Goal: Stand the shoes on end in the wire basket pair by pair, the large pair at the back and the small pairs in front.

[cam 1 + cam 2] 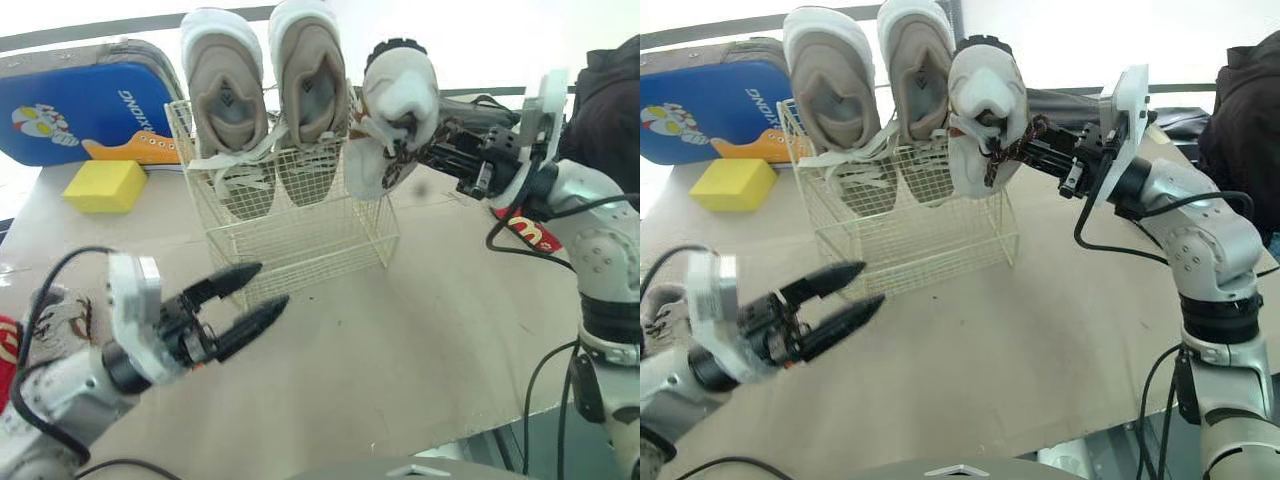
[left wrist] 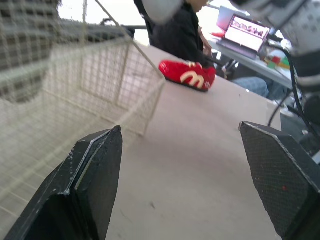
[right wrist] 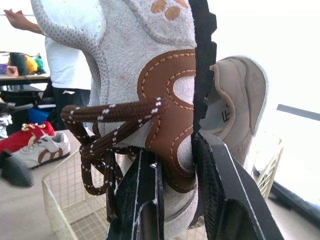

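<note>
Nearest me, my left gripper (image 1: 270, 283) hovers over the table (image 1: 400, 330) in front of the wire basket (image 1: 300, 240), its fingers spread wide and holding nothing. Two large beige shoes (image 1: 228, 100) stand on end in the basket. At its right end, my right gripper (image 1: 428, 150) is clamped on a small grey shoe (image 1: 395, 115) with brown laces, held above the rim. A yellow block (image 1: 104, 185) and a blue case (image 1: 70, 110) lie beyond.
</note>
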Robot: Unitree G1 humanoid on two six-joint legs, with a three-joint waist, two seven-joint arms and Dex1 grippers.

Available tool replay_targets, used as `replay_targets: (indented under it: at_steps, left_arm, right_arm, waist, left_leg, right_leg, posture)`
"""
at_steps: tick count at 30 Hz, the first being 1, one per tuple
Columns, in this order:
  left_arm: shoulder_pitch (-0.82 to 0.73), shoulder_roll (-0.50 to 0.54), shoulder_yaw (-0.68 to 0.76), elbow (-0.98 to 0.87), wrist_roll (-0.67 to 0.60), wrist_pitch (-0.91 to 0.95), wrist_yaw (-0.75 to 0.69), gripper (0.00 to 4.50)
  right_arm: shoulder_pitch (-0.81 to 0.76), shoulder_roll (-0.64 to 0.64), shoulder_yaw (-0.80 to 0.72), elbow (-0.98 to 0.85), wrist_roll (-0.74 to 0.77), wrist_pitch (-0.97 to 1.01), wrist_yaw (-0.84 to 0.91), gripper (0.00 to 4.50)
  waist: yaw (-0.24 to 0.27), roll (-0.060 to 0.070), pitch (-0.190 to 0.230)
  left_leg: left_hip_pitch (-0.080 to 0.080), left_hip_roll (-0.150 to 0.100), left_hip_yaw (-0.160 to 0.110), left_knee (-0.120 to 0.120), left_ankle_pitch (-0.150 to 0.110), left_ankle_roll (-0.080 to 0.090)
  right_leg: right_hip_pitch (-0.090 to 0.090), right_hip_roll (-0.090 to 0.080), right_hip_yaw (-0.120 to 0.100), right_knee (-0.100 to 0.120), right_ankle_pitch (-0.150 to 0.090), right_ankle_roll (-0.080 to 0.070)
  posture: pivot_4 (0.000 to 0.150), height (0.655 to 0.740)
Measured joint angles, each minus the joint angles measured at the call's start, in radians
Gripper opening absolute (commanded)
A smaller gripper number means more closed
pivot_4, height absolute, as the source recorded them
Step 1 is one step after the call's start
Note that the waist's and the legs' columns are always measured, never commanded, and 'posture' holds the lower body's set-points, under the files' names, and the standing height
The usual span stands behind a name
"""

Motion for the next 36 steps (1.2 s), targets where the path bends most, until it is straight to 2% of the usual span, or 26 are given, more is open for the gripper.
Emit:
replay_targets:
  at_steps: [3,8,21,24,25,27,28,29,32,36]
  left_arm:
    - [-0.006,-0.039,-0.028,0.0,0.04,-0.062,0.002,4.06]
    - [-0.055,-0.043,-0.057,0.001,0.06,-0.121,0.022,4.06]
    - [-0.001,-0.039,-0.071,0.023,0.095,-0.191,0.009,4.06]
    - [-0.002,-0.04,-0.078,0.028,0.098,-0.2,0.009,4.06]
    - [-0.001,-0.04,-0.084,0.03,0.099,-0.206,0.01,4.06]
    - [0.0,-0.041,-0.093,0.031,0.102,-0.214,0.01,4.06]
    - [0.003,-0.042,-0.098,0.031,0.105,-0.217,0.011,4.06]
    - [0.004,-0.042,-0.099,0.031,0.106,-0.217,0.011,4.06]
    - [0.02,-0.043,-0.101,0.031,0.106,-0.221,0.019,4.06]
    - [0.05,-0.046,-0.101,0.031,0.106,-0.227,0.021,4.06]
  right_arm:
    - [-0.049,0.003,0.053,0.111,-0.112,-0.117,0.074,0.18]
    - [-0.109,0.047,0.094,0.277,-0.241,-0.291,0.159,0.17]
    - [-0.261,0.157,0.121,0.614,-0.393,-0.551,0.277,0.15]
    - [-0.3,0.189,0.13,0.7,-0.402,-0.54,0.307,0.15]
    - [-0.312,0.196,0.14,0.745,-0.407,-0.531,0.331,1.17]
    - [-0.321,0.208,0.15,0.815,-0.419,-0.52,0.359,1.96]
    - [-0.321,0.214,0.151,0.855,-0.42,-0.51,0.374,2.6]
    - [-0.321,0.216,0.151,0.867,-0.421,-0.504,0.379,2.82]
    - [-0.324,0.213,0.135,0.892,-0.404,-0.457,0.414,4.33]
    - [-0.325,0.176,0.104,0.862,-0.386,-0.417,0.449,4.33]
  waist:
    - [0.0,0.0,0.0]
    - [-0.002,0.0,0.0]
    - [-0.004,0.001,0.0]
    - [-0.008,0.001,0.0]
    - [-0.007,0.001,0.0]
    - [-0.006,0.001,0.0]
    - [-0.004,0.001,0.0]
    - [-0.004,0.001,0.0]
    - [-0.004,0.002,0.0]
    - [-0.004,0.002,0.001]
  left_leg:
    - [0.0,0.0,0.0,0.0,0.0,0.0]
    - [0.0,0.0,0.0,0.0,0.0,0.0]
    - [0.0,0.0,0.001,-0.002,0.0,0.0]
    - [0.001,0.0,0.001,-0.002,0.0,0.0]
    - [0.001,0.0,0.001,-0.002,0.0,0.0]
    - [0.001,0.0,0.001,-0.002,0.0,0.0]
    - [0.001,0.0,0.001,-0.002,0.0,0.0]
    - [0.001,0.0,0.001,-0.002,0.0,0.0]
    - [0.0,0.0,0.001,-0.003,0.0,0.0]
    - [0.0,0.0,0.001,-0.003,0.0,0.0]
  right_leg:
    - [0.0,0.0,0.0,-0.001,0.0,0.0]
    - [0.0,0.0,0.0,-0.001,0.0,0.0]
    - [-0.001,0.001,0.002,0.0,0.0,0.0]
    - [-0.001,0.001,0.003,0.0,0.0,0.0]
    - [-0.001,0.001,0.003,0.0,0.0,0.0]
    - [-0.001,0.001,0.003,0.0,0.0,-0.001]
    - [-0.002,0.001,0.003,0.0,0.0,-0.001]
    - [-0.001,0.001,0.003,0.0,0.0,-0.001]
    - [-0.002,0.001,0.004,0.0,0.0,-0.001]
    - [-0.002,0.001,0.005,0.0,0.0,-0.001]
  posture:
    - [0.15,0.74]
    - [0.15,0.74]
    - [0.15,0.74]
    - [0.15,0.74]
    - [0.15,0.74]
    - [0.15,0.74]
    - [0.15,0.74]
    - [0.15,0.74]
    - [0.15,0.74]
    - [0.15,0.74]
